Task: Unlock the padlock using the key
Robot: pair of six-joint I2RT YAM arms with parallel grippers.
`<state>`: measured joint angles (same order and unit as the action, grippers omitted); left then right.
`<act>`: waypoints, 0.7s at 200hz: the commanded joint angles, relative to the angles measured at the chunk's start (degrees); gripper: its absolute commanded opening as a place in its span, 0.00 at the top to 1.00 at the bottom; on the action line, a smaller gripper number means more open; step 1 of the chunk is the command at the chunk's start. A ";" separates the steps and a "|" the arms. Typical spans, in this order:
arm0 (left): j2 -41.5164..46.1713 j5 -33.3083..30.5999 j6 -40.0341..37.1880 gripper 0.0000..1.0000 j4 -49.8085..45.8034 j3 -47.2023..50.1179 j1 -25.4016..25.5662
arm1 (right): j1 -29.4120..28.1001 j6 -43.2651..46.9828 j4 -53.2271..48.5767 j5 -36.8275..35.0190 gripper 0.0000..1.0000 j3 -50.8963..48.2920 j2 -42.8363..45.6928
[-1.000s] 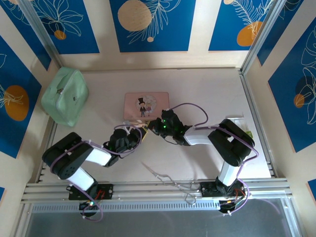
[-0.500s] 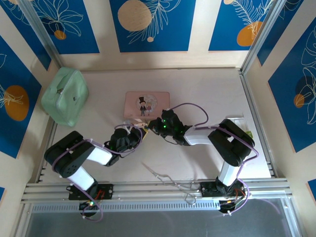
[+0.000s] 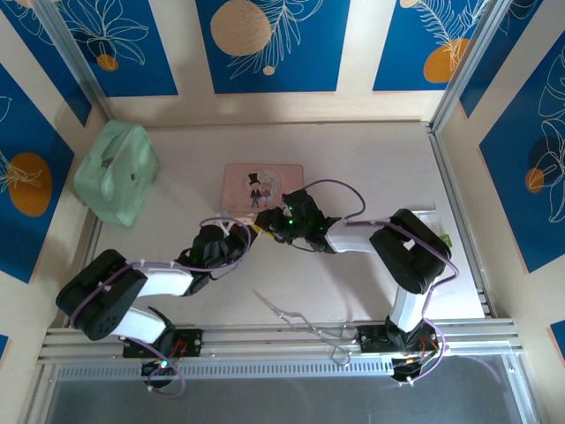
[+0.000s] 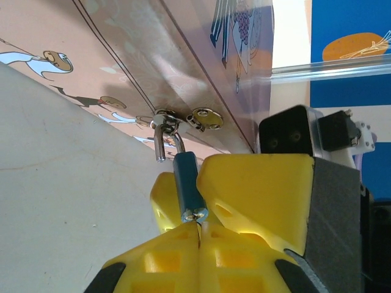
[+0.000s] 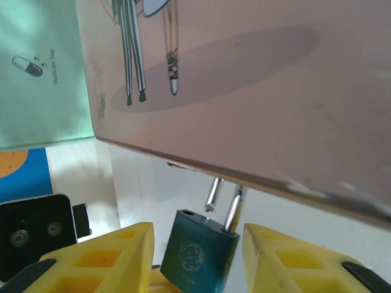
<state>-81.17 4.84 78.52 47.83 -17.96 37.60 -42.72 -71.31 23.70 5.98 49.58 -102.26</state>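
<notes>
Left arm [image 3: 132, 283] swung outward, right tool [image 5: 197, 235] released | left tool [image 4: 198, 229] clenched at padlock [image 5: 198, 256] base | we judged padlock light, rigid, slippery; grip its blue body.

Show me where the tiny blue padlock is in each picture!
Top external: too tiny to make out; it hangs at the middle of the near edge of the pink box.
Left wrist: the padlock is in the middle, just above the left claw.
Right wrist: bottom middle, between the fingers of the right claw.
Shared landmark: the pink box its shackle hooks onto.
</notes>
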 commanded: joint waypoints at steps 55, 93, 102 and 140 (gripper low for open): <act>0.35 0.96 -2.41 1.00 -1.15 -0.84 -0.34 | 1.63 -3.29 -11.53 5.62 0.80 -0.12 -4.35; -0.89 1.57 -4.06 1.00 -1.82 -1.47 -0.36 | 1.50 -3.74 -10.50 6.17 0.98 -0.53 -4.62; -1.23 1.94 -4.32 1.00 -1.69 -1.47 -0.34 | 1.50 -3.99 -10.21 6.23 1.00 -0.71 -4.49; -0.85 2.21 -4.74 0.86 -3.16 -0.86 -0.34 | 1.59 -4.10 -10.08 6.20 1.00 -0.99 -4.18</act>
<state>-81.87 5.67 75.85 46.17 -18.70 37.50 -41.39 -68.10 21.61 7.53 51.27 -103.33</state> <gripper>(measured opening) 0.060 0.096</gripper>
